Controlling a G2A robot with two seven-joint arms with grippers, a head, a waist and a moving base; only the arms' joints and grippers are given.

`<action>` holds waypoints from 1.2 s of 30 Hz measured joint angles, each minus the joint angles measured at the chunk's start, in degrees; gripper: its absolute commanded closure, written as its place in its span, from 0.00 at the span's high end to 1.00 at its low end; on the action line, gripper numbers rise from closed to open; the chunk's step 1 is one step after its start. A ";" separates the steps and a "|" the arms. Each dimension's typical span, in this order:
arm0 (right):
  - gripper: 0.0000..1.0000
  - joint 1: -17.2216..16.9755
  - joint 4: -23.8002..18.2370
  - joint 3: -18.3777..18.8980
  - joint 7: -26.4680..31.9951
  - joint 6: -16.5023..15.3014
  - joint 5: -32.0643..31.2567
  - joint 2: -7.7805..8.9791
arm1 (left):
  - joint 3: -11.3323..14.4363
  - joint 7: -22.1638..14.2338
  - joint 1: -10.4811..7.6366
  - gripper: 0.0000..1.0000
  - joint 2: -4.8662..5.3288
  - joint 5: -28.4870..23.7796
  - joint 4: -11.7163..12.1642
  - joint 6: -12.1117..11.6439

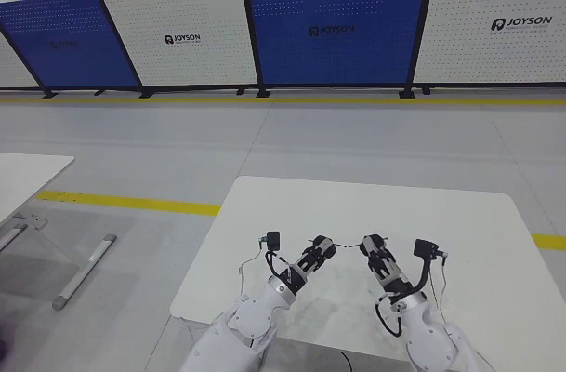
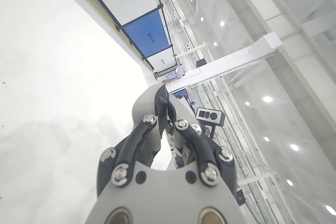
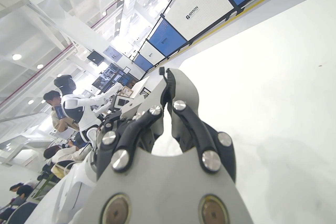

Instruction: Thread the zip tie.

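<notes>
Between facing fingers, above table (image 1: 468,214), zip tie (image 1: 346,245) being gripped: left gripper (image 1: 326,246) closed on one end, right gripper (image 1: 365,246) on other.

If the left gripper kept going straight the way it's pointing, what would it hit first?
Probably nothing near: the left gripper points past the right gripper and over the table, towards the far barrier panels.

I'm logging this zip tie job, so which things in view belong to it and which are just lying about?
Job: thin black zip tie; left gripper; right gripper; white table.
Lying about: grey metal tube on the floor; second white table.
</notes>
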 measured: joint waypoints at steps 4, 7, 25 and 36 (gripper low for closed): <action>0.00 0.33 0.22 -0.21 0.15 -0.08 -0.07 -0.15 | 0.00 0.00 0.00 0.00 0.00 0.00 0.00 0.00; 0.00 0.37 0.33 -0.29 0.14 -0.11 -0.19 -0.23 | 0.00 0.00 0.00 0.00 0.00 0.00 0.00 0.00; 0.00 0.64 1.24 -0.44 -0.15 0.04 -0.37 -0.74 | 0.00 0.00 0.00 0.00 0.00 0.00 0.00 0.00; 0.00 0.42 1.43 -0.41 -0.95 -0.67 -0.55 -1.01 | 0.00 0.00 0.00 0.00 0.00 0.00 0.00 0.00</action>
